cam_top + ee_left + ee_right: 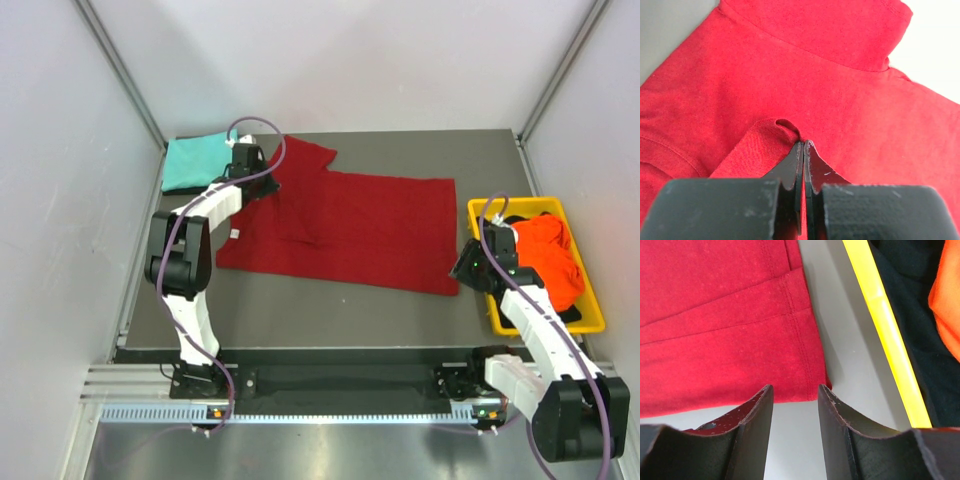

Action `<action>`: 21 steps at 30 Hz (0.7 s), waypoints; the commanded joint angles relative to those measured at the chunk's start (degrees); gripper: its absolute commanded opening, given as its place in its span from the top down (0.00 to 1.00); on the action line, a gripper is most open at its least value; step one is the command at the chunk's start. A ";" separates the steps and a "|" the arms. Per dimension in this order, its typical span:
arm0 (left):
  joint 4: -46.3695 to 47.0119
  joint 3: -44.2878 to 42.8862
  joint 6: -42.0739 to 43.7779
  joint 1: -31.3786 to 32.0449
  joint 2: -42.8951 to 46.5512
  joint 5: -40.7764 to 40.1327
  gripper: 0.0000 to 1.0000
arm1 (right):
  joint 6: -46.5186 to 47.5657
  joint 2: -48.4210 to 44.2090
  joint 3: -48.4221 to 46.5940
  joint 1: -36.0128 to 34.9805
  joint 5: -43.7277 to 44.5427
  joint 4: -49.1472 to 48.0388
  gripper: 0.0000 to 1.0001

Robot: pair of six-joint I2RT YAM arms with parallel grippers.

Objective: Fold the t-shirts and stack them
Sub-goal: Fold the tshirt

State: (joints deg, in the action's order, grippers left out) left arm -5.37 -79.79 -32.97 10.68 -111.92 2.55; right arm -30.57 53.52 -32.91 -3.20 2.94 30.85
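The large dark red t-shirt point(370, 230) lies spread across the middle of the table, one side folded over itself near its far left end. My left gripper point(268, 183) is shut on a raised pinch of that red cloth point(765, 150), its tips point(803, 145) pressed together. My right gripper point(463, 268) hovers open at the red shirt's near right corner point(805, 385), jaws point(795, 392) apart with bare table between them. A folded teal t-shirt point(195, 160) rests at the far left corner. The orange t-shirt point(548, 255) and black t-shirt point(920, 340) lie in the bin.
The yellow plastic bin point(590, 322) stands at the table's right edge, its rim point(885, 325) close beside my right fingers. Grey walls enclose the table on three sides. Both arm bases sit on the rail at the near edge.
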 commanded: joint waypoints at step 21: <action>-7.90 -8.63 1.86 0.05 -5.94 -8.78 1.00 | -0.28 8.70 1.44 0.39 0.49 -8.78 0.67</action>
State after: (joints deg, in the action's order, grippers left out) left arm -11.66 -86.24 -31.97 10.70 -117.56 -3.29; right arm -30.50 60.12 -32.14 -3.20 2.92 26.13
